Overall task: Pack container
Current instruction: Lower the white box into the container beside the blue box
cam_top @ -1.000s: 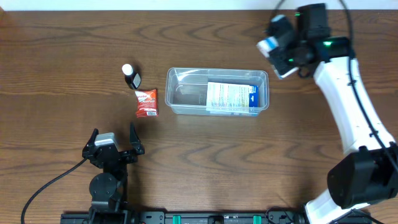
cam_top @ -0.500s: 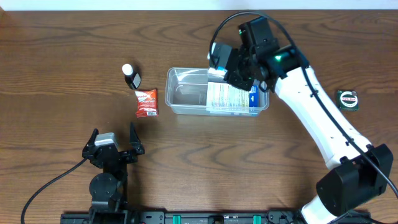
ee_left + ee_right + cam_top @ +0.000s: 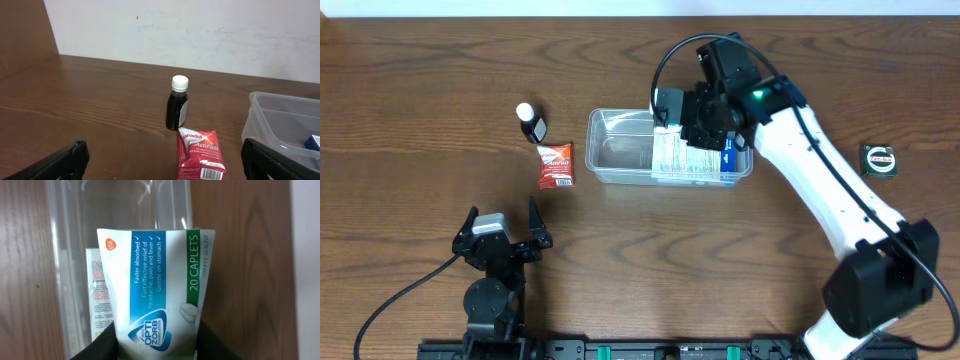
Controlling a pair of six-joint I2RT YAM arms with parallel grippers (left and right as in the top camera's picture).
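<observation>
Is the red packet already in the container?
No, the red packet lies on the table outside the container's left wall, near the dark bottle.

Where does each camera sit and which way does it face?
Overhead: above the table, looking straight down on container, bottle, red packet, left tool, right tool.
Left wrist: low over the table, facing bottle and packet; open left tool at bottom corners.
Right wrist: above the container, looking down; right tool grips a caplet box.
Shared: container in all three.

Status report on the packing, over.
Left claw open, empty. Right claw shut on caplet box over container. White pack inside. Nothing blocking.
</observation>
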